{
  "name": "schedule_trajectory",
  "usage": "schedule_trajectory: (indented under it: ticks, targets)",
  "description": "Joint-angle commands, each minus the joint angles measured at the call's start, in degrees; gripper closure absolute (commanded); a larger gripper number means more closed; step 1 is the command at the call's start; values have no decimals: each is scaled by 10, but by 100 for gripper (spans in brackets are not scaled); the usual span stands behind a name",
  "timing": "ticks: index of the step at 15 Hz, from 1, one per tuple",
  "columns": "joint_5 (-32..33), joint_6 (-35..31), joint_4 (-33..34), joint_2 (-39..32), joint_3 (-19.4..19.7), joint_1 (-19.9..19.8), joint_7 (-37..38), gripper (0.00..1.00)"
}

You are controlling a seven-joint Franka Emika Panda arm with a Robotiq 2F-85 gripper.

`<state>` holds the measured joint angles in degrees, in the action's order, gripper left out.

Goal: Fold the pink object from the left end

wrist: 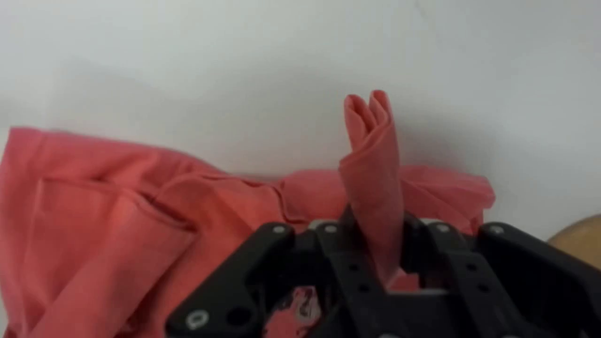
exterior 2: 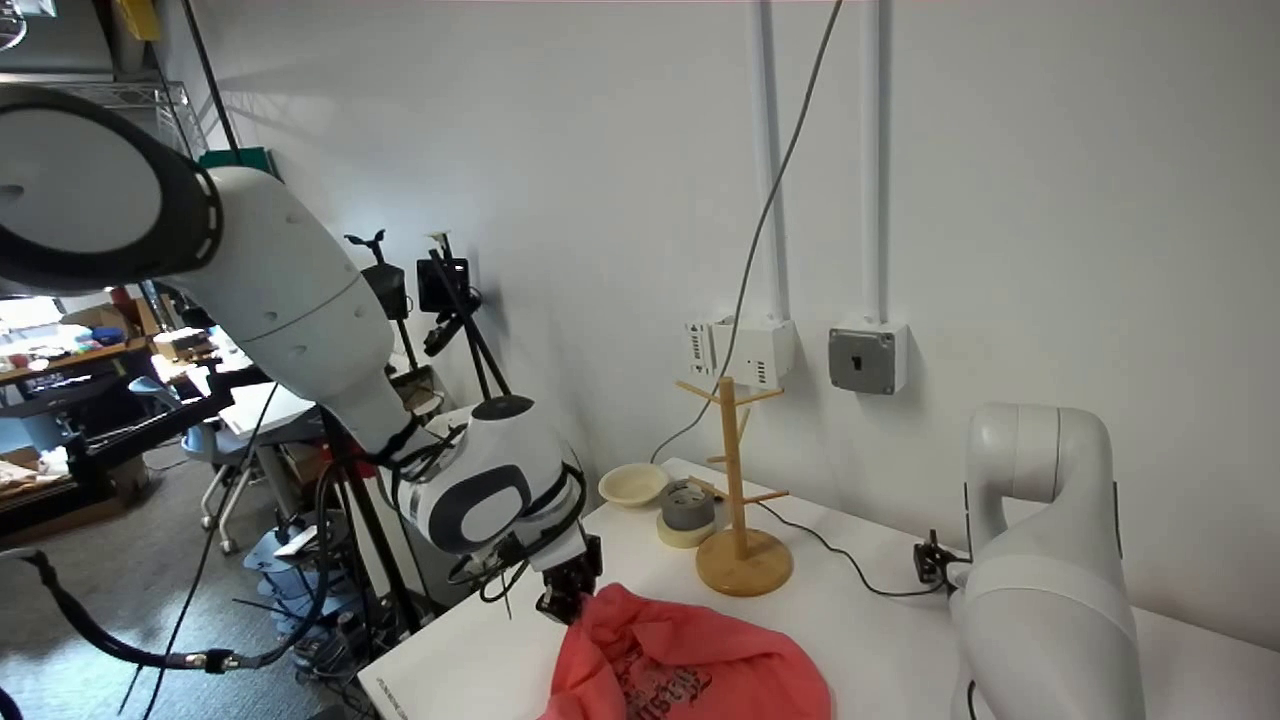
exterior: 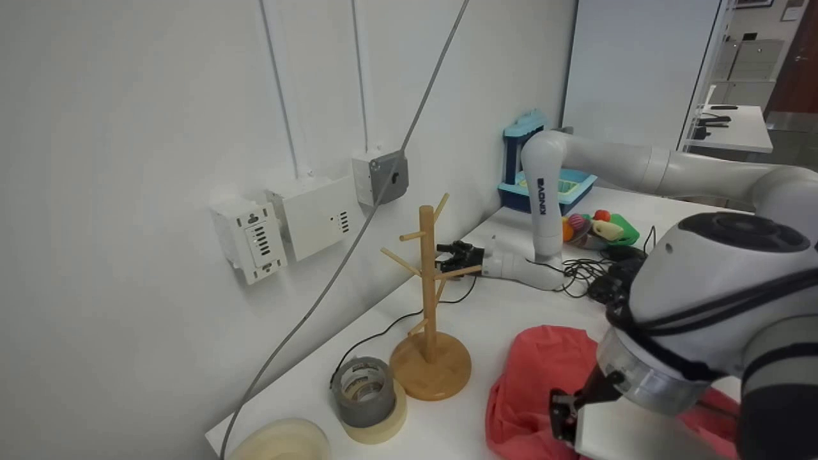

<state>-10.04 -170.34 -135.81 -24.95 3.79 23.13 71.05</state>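
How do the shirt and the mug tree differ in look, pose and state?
The shirt is pink cloth with dark lettering; the mug tree is tan wood. The shirt lies rumpled; the mug tree stands upright. The gripper pinches the shirt, not the mug tree. Both rest on the table.

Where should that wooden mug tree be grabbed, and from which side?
Probably the post's bare stretch between the lowest pegs and the round base, coming level from the side facing the pink shirt. The mug tree stands upright, its pegs would likely obstruct coming from above, and stacked tape rolls sit by another side.
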Motion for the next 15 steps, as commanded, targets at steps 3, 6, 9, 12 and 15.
schedule_trajectory:
  ticks: [3,6,9,12,15]
  targets:
    - [178,5,-23,27,235,177,139,97]
    - [252,5,-15,11,337,264,209,97]
    - [282,3,-17,1,410,337,249,97]
    - [291,4,-19,-13,462,394,276,97]
    - [275,8,-21,-41,519,459,288,97]
